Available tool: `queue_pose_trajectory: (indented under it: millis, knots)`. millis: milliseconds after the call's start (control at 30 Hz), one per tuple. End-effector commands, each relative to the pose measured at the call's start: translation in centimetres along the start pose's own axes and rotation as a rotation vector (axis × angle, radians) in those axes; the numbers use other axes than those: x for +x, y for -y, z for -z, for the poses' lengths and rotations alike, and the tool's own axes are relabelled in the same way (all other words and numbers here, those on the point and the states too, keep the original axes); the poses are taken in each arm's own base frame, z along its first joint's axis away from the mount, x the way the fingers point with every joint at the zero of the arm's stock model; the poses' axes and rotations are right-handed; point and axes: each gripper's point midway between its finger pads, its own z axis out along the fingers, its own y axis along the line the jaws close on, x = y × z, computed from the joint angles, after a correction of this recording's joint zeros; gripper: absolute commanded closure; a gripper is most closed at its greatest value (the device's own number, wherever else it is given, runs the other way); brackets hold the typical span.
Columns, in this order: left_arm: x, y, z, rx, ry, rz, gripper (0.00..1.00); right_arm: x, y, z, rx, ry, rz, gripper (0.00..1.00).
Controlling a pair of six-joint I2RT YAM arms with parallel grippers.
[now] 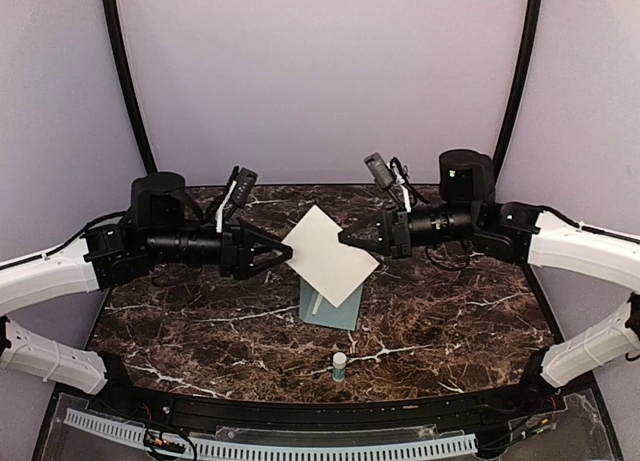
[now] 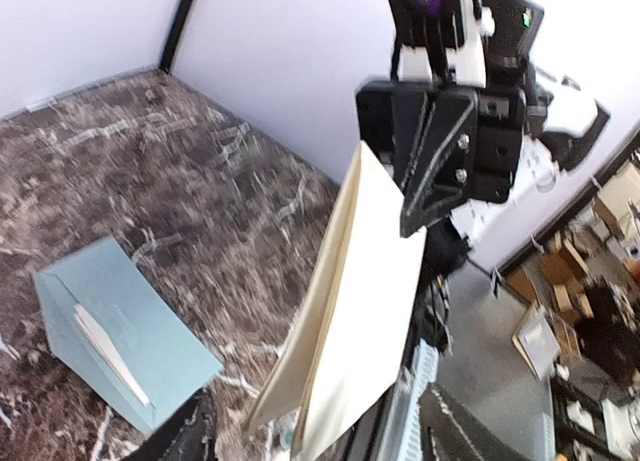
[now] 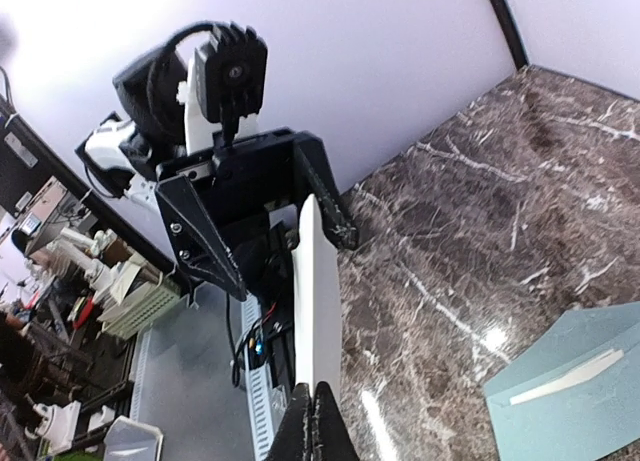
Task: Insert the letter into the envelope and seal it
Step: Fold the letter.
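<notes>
- The table [image 1: 180, 331] is dark marble with white veins. It spreads out under both sets of fingers, which hang above its middle and point at each other.
- The letter [image 1: 328, 256] is a plain cream sheet held up off the table between the two sets of fingers. From overhead it looks like a diamond: its left corner reaches the left fingertips and its upper right edge meets the right fingertips. Only the right wrist camera sees it nearly edge-on.
- The envelope [image 1: 335, 313] is pale teal. It lies flat on the table, below the letter and partly hidden by it in the overhead view. It sits lower than both sets of fingers, nearer the robot's side, and touches neither. A thin white strip [image 2: 110, 353] runs across its face.
- The left fingers [image 1: 284, 253] are spread apart. The left wrist view shows one on either side of the letter's corner, with a gap on each side of the sheet, so they are not pinching it.
- The right fingers [image 3: 312, 429] are closed together on the edge of the letter. The sheet runs straight out from between their tips.
- The glue stick [image 1: 340, 366] is small and white and stands upright on the table. It is well clear of both sets of fingers, towards the near edge, just past the envelope.
</notes>
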Motion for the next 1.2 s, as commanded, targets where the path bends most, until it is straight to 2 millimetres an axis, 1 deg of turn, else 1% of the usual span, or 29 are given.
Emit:
queue_pose_trajectory:
  millis: [0,33,67,100,167,200,300,333,367,433,500,533,567,600,633,667,733,767,800,833,867,933,1067,1100,1167]
  knots:
    - [-7.1,-1.7,4.1,-0.119,0.506,0.092,0.29,-6.9,-0.3,2.9,0.057,0.392,-0.001,1.00]
    - [-6.7,-2.3,4.1,-0.129,0.519,0.112,0.27,-7.6,-0.1,3.4,0.066,0.442,-0.015,1.00]
    - [-7.2,-2.3,4.5,-0.128,0.560,0.134,0.27,-8.2,-0.3,3.8,0.055,0.488,-0.024,1.00]
    - [-7.2,-2.5,4.6,-0.130,0.567,0.145,0.26,-8.6,-0.5,4.2,0.040,0.526,-0.033,1.00]
    - [-7.6,-2.1,4.7,-0.098,0.591,0.167,0.26,-9.2,-0.9,4.6,-0.001,0.594,-0.043,1.00]
    - [-7.5,-1.6,4.5,-0.066,0.583,0.164,0.25,-9.5,-1.2,4.5,-0.020,0.613,-0.043,1.00]
    - [-8.1,0.1,4.6,0.046,0.615,0.158,0.24,-10.2,-1.4,3.8,-0.048,0.626,-0.036,1.00]
    - [-7.9,0.5,4.2,0.081,0.600,0.155,0.24,-10.3,-1.5,3.4,-0.056,0.623,-0.034,1.00]
    - [-8.3,1.1,4.3,0.113,0.612,0.157,0.24,-10.4,-1.7,3.1,-0.067,0.621,-0.034,1.00]
    - [-8.4,1.7,3.8,0.158,0.596,0.161,0.24,-10.6,-1.9,2.4,-0.089,0.615,-0.042,1.00]
    - [-8.6,1.8,3.5,0.177,0.598,0.172,0.24,-10.7,-2.4,1.7,-0.124,0.609,-0.043,1.00]
    - [-8.8,2.0,2.9,0.210,0.595,0.173,0.24,-10.8,-2.8,1.0,-0.156,0.603,-0.042,1.00]
    - [-9.1,2.3,2.9,0.223,0.597,0.170,0.24,-10.9,-3.0,0.8,-0.168,0.606,-0.042,1.00]
    - [-9.0,2.3,2.3,0.231,0.579,0.172,0.24,-11.0,-3.1,0.7,-0.182,0.608,-0.041,1.00]
    - [-9.3,2.5,2.2,0.241,0.579,0.171,0.25,-11.1,-3.2,0.6,-0.191,0.608,-0.041,1.00]
    - [-9.2,2.5,1.9,0.251,0.568,0.175,0.25,-11.2,-3.3,0.6,-0.199,0.610,-0.040,1.00]
    - [-9.4,2.9,1.8,0.274,0.569,0.172,0.27,-11.4,-3.4,0.5,-0.205,0.612,-0.040,1.00]
    - [-9.4,3.0,1.8,0.279,0.570,0.170,0.29,-11.4,-3.4,0.5,-0.205,0.612,-0.039,1.00]
    - [-9.5,3.1,1.9,0.286,0.573,0.166,0.37,-11.4,-3.4,0.6,-0.202,0.617,-0.041,1.00]
    - [-9.6,3.2,2.0,0.289,0.577,0.163,0.42,-11.4,-3.4,0.8,-0.196,0.623,-0.042,1.00]
    - [-9.7,3.4,2.2,0.294,0.584,0.158,0.52,-11.3,-3.3,0.9,-0.191,0.626,-0.042,1.00]
    - [-9.8,3.4,2.4,0.295,0.593,0.156,0.61,-11.2,-3.0,0.9,-0.174,0.624,-0.044,1.00]
    - [-10.0,3.5,2.6,0.299,0.600,0.170,0.72,-10.9,-2.8,0.6,-0.165,0.607,-0.036,1.00]
    - [-10.0,3.6,2.7,0.305,0.602,0.174,0.73,-10.8,-2.8,0.6,-0.164,0.606,-0.038,1.00]
    - [-9.9,3.5,2.7,0.307,0.602,0.185,0.83,-10.7,-2.7,0.6,-0.160,0.602,-0.039,1.00]
